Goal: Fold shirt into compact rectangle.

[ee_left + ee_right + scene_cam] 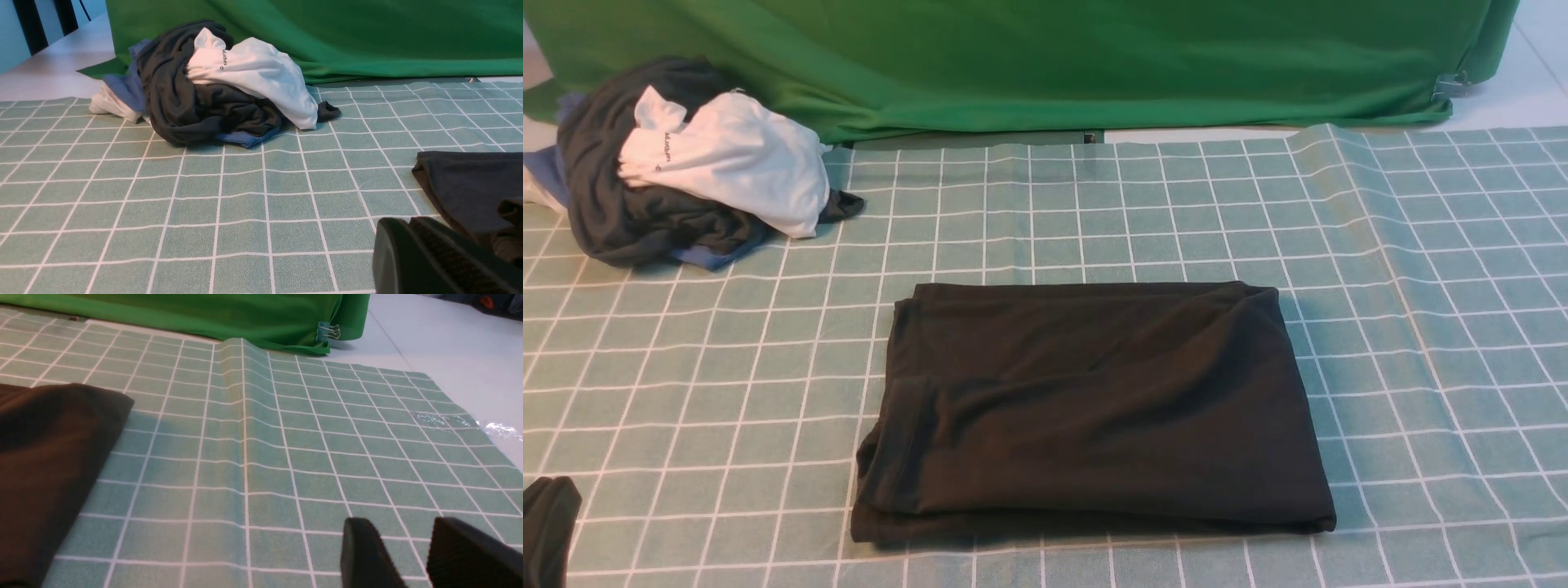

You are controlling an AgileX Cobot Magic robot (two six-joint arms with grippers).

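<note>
The black shirt [1094, 400] lies folded into a flat rectangle in the middle of the checked cloth, with layered edges on its left side; its print and neck label are hidden. My left gripper [547, 523] is raised at the near left, well apart from the shirt. In the left wrist view its fingers [410, 222] are pressed together with nothing between them, and the shirt's corner [470, 183] lies just beyond. My right gripper [402, 526] is out of the front view; its fingers stand apart over bare cloth, right of the shirt's edge [49, 457].
A pile of dark grey, white and blue garments [686, 163] sits at the far left, also in the left wrist view [212, 85]. The green backdrop [1054, 57] hangs behind, held by a clip [329, 331]. The checked tablecloth [686, 367] has a raised crease [243, 416] on the right.
</note>
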